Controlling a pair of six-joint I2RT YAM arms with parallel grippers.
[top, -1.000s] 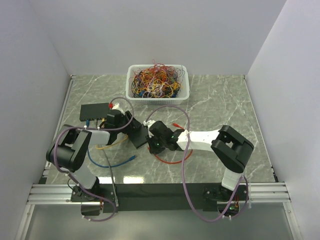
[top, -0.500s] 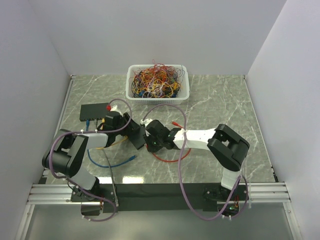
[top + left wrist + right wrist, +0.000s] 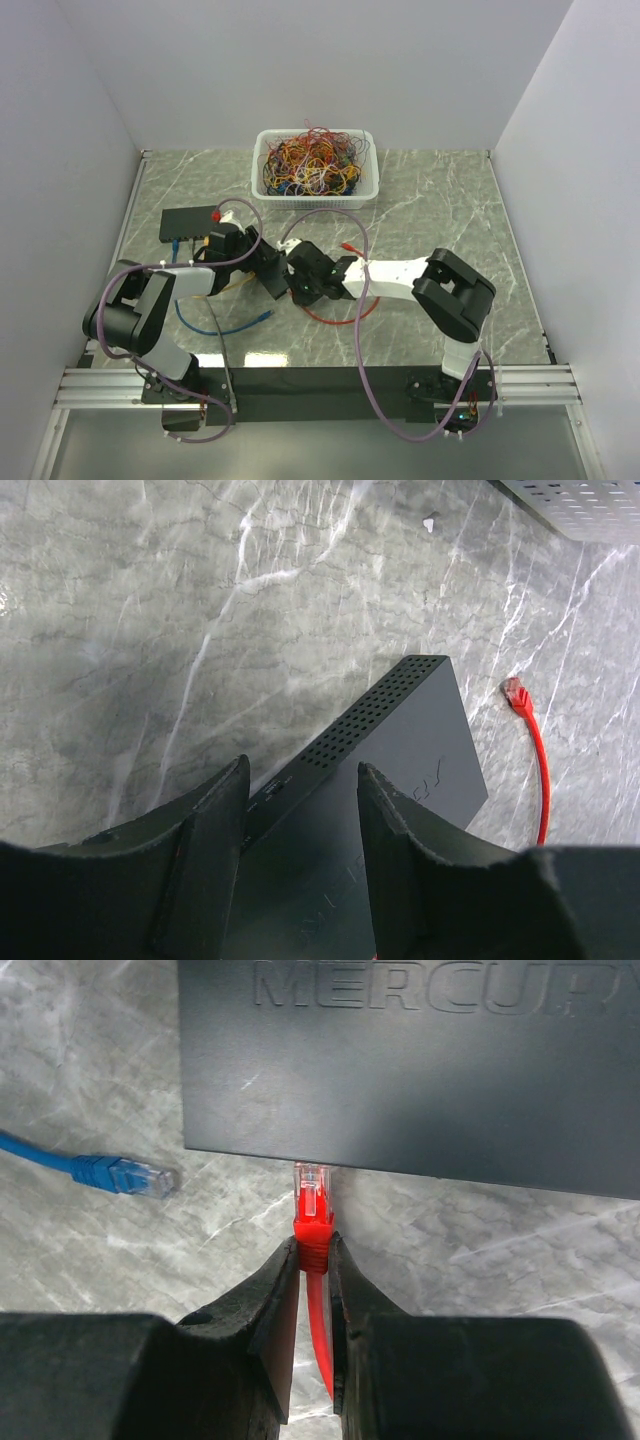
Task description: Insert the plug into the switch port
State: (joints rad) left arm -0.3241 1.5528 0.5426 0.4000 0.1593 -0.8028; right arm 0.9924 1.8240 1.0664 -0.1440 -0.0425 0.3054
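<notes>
1. Right gripper pinches the red boot behind the clear plug; plug tip at switch edge, 12 o'clock.
2. Switch top reads "MERCUR", rest cropped.
3. Left gripper half-spread astride switch; whether it is clamping, can't tell.
4. Blue plug at 9 o'clock.

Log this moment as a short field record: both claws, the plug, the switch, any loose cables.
left claw: half open astride the black switch; cannot tell whether it is gripping it
right claw: shut on the red plug, pinched just behind the clear tip
plug position: tip at the switch's near edge, pointing into it; cannot tell whether it has entered a port
blue plug: lying loose, left of the red one in the right wrist view
basket: full of tangled cables, at the far side
</notes>
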